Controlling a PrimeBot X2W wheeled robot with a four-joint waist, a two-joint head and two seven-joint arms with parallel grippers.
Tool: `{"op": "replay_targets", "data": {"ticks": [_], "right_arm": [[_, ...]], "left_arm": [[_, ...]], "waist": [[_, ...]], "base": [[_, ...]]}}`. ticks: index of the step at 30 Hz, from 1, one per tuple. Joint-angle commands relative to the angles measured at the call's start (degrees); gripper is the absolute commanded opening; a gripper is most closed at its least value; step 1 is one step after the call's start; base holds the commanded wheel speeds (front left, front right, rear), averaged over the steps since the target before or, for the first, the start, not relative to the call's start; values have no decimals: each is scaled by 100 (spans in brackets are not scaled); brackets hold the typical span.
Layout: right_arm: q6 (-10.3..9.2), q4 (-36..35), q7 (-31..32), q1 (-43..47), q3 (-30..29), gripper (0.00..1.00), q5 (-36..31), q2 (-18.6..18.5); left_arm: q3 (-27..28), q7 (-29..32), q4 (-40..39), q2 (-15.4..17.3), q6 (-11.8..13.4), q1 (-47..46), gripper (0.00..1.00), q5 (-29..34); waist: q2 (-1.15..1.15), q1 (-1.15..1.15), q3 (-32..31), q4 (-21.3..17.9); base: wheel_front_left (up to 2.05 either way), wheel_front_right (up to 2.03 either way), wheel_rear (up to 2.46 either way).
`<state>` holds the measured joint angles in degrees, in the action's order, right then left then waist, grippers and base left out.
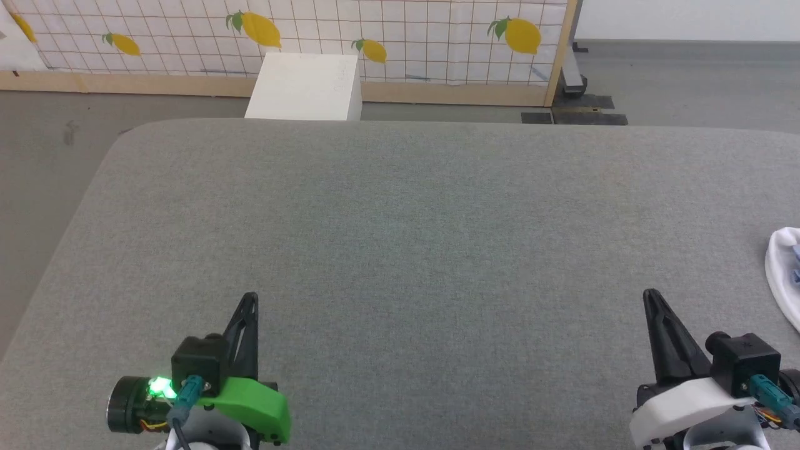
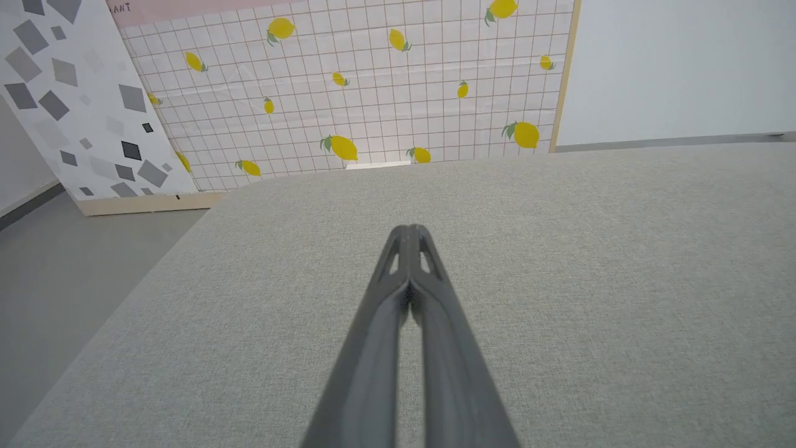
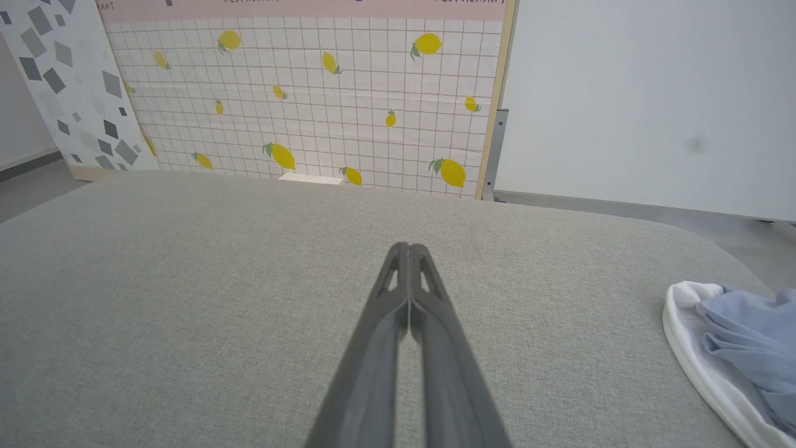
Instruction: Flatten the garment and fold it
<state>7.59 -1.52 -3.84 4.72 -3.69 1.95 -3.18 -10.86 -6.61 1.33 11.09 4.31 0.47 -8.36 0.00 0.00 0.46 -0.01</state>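
Note:
The garment [image 3: 740, 339] lies crumpled at the right edge of the grey table [image 1: 400, 219], light blue cloth with a white band along its near side. In the head view only a sliver of the garment [image 1: 786, 275] shows at the right border. My right gripper [image 1: 650, 295] is shut and empty, to the left of the garment and apart from it; its fingertips [image 3: 408, 249] press together above bare table. My left gripper [image 1: 250, 297] sits at the lower left, also shut with nothing in it, and its fingertips [image 2: 410, 231] meet over the cloth-covered top.
A white box [image 1: 306, 87] stands on the floor beyond the table's far edge. Behind it runs a lemon-print panel [image 1: 312, 37] with a wooden frame. A grey-patterned panel [image 2: 81, 106] leans at the far left. Grey floor surrounds the table.

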Motion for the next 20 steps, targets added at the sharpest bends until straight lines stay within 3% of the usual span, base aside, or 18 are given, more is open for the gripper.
{"op": "replay_targets", "data": {"ticks": [1, 20], "right_arm": [[-5, 23, 31, -99, 27, 0, -52, 15], [-7, 64, 142, -217, 135, 0, -97, 20]], "left_arm": [[65, 32, -21, -54, -39, -24, 0, 87], [387, 230, -56, -296, -163, -31, 0, 323]], "waist": [[0, 0, -1, 0], [0, 0, -15, 1]], "base": [[0, 0, 0], [0, 0, 0]]}}
